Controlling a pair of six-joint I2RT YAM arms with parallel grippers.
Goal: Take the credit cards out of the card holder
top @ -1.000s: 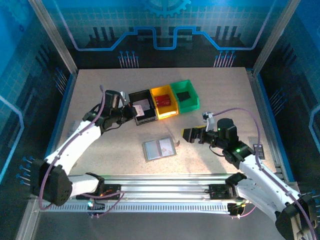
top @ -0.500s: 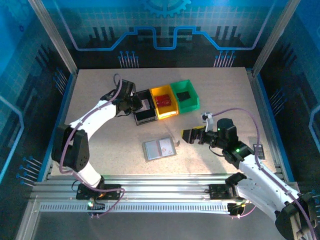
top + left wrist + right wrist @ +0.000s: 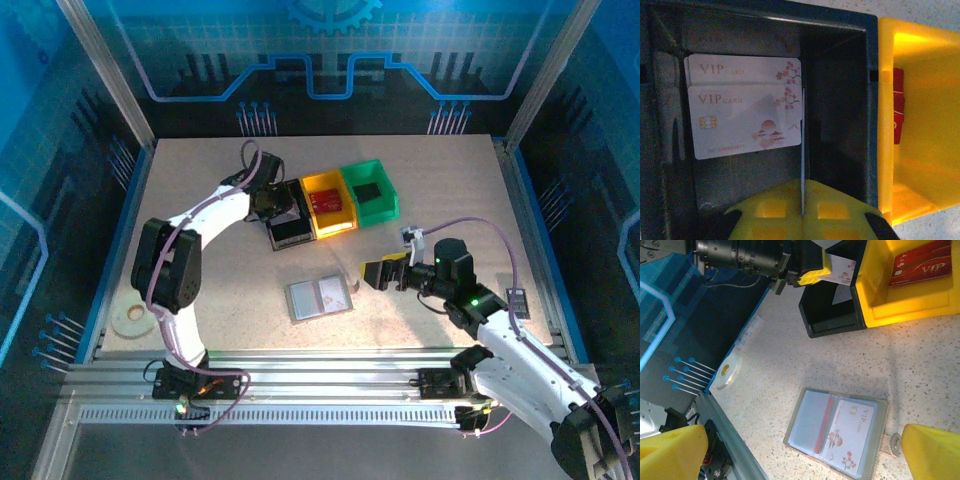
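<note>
My left hand (image 3: pixel 802 212) is clamped on a whitish credit card (image 3: pixel 802 150), edge-on over the black bin (image 3: pixel 840 75), to drop beside two sorted there; my right hand (image 3: pixel 380 272) hovers spread beside the card holder (image 3: pixel 807 422), lying open on the table (image 3: pixel 450 190) with cards inside.

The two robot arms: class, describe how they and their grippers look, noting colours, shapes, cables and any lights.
The left arm and right arm have white tube-like links joined by black cylindrical joints. Thin purplish cables trail along each. The right arm carries a small green light. The left gripper and right gripper have black bodies and chunky yellow fingers.
</note>
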